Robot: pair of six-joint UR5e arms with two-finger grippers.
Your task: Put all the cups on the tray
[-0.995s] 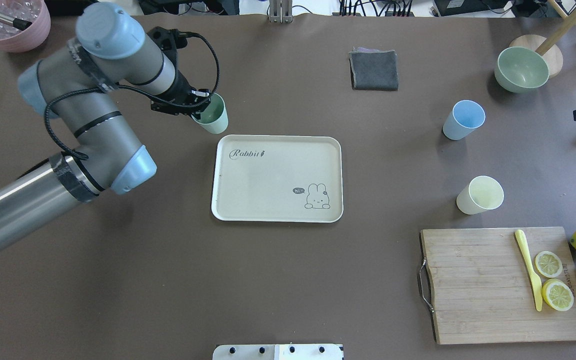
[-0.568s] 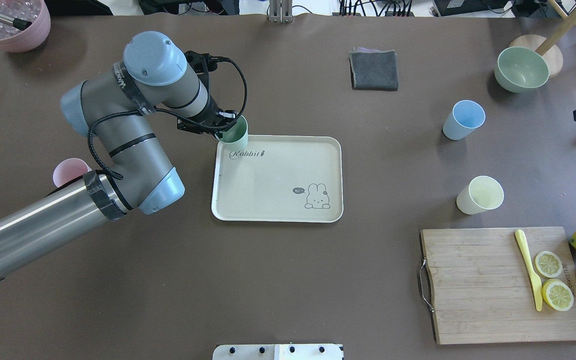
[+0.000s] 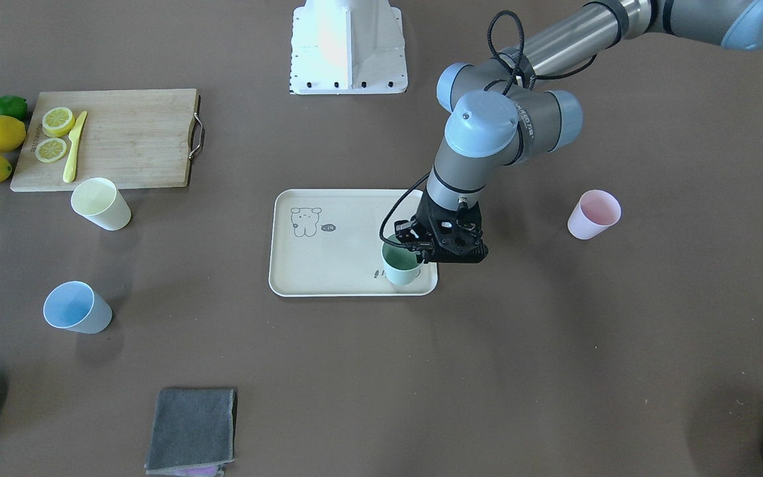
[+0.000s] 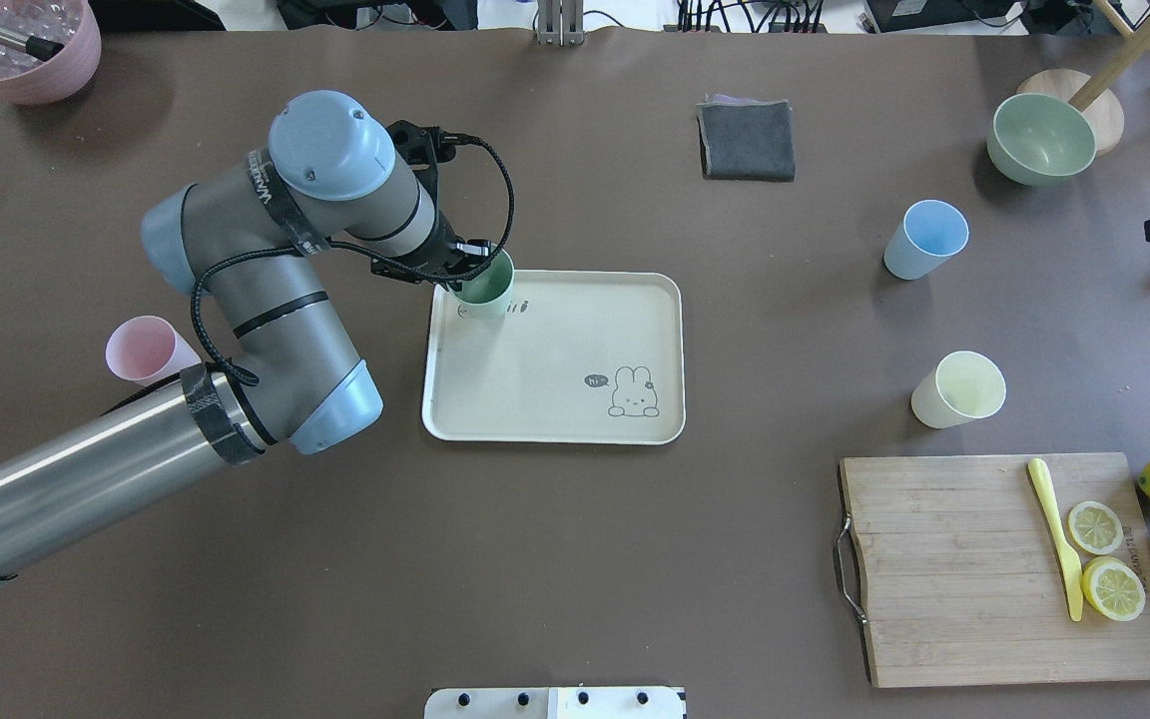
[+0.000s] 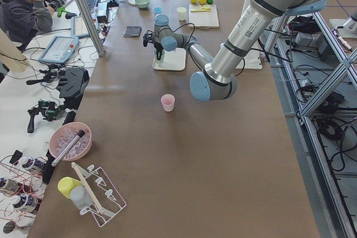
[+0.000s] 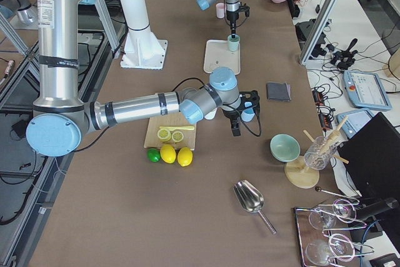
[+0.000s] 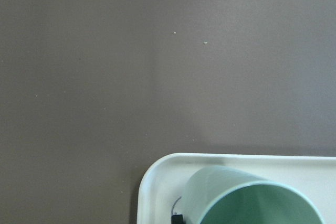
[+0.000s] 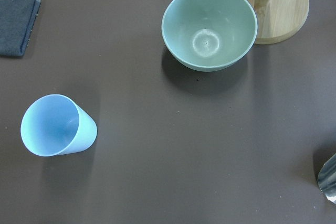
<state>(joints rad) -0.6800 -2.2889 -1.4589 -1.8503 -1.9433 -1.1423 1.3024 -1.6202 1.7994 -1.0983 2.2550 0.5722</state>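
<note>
My left gripper (image 4: 470, 262) is shut on the rim of the mint green cup (image 4: 485, 285) and holds it upright over the far-left corner of the cream tray (image 4: 555, 399), on the "Rabbit" script. I cannot tell whether the cup touches the tray. The left wrist view shows the cup (image 7: 252, 198) inside the tray's corner (image 7: 157, 182). The pink cup (image 4: 141, 350) stands left of the tray beside my left arm. The blue cup (image 4: 924, 240) and the yellow cup (image 4: 959, 389) stand to the right. My right gripper (image 6: 235, 132) hovers near the blue cup (image 8: 56, 126); I cannot tell its state.
A wooden cutting board (image 4: 954, 569) with lemon slices and a yellow knife lies at the front right, whole lemons beside it. A grey cloth (image 4: 747, 140) lies at the back. A sage bowl (image 4: 1039, 138) stands at the back right, a mauve pot (image 4: 21, 45) at the back left.
My left arm has carried the mint green cup rightward from beyond the tray's far-left corner to over that corner. The pink cup has come out from under the arm.
</note>
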